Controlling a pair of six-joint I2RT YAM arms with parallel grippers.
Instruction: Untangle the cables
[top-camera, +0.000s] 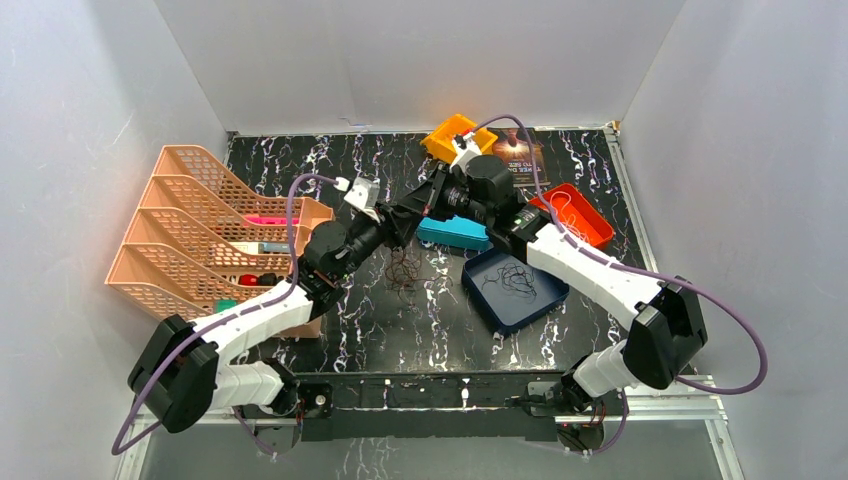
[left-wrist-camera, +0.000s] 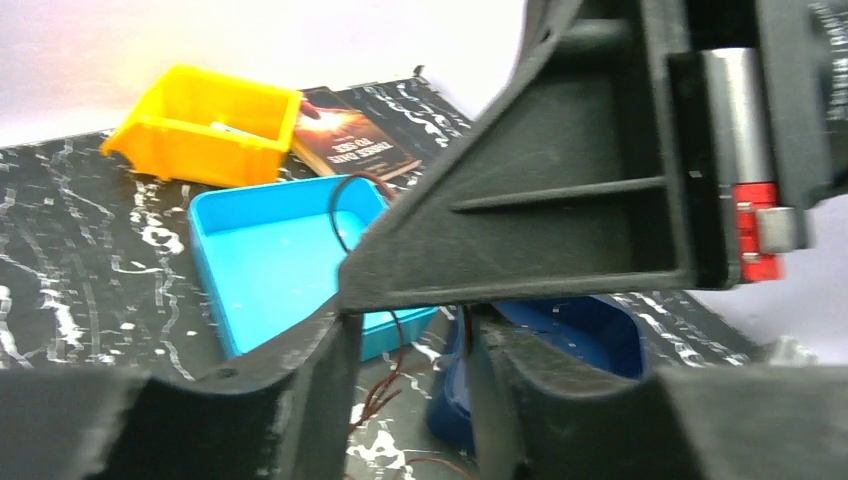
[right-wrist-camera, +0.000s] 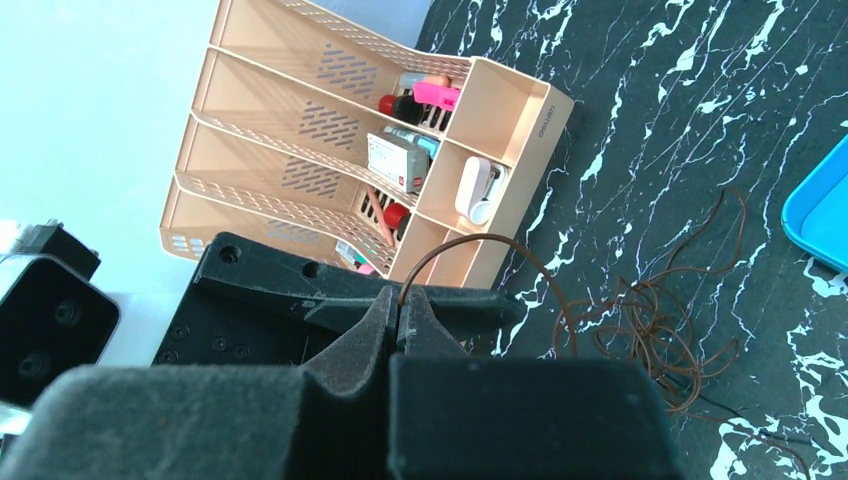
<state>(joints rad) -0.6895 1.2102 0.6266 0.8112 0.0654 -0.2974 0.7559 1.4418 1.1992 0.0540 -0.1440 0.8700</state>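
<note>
- Now the right tool has its two fingers pressed together, and it pinches a loop of the brown cable right at the tips.
- From that pinch the brown cable curves up and over, then drops into a curly heap on the black worktop with white streaks.
- That heap lies near the middle of the worktop, just in front of the spot where both tools meet, between the peach rack and the dark blue tray.
- The left tool sits tip to tip with the right tool, up above the heap.
- Its fingers are spread part way, with a gap between them.
- A thin brown strand hangs down through that gap. It looks loose and not squeezed, but the view is blurry there.
- A black cable lies curled up inside the dark blue tray, apart from the brown heap.
- A white cable lies in the red tray, beside the right arm.
- A light blue tray sits just behind the tools, next to the dark blue tray.
- A yellow bin and a book lie side by side at the far edge.
- The peach rack stands on the left and holds pens and other small things.
</note>
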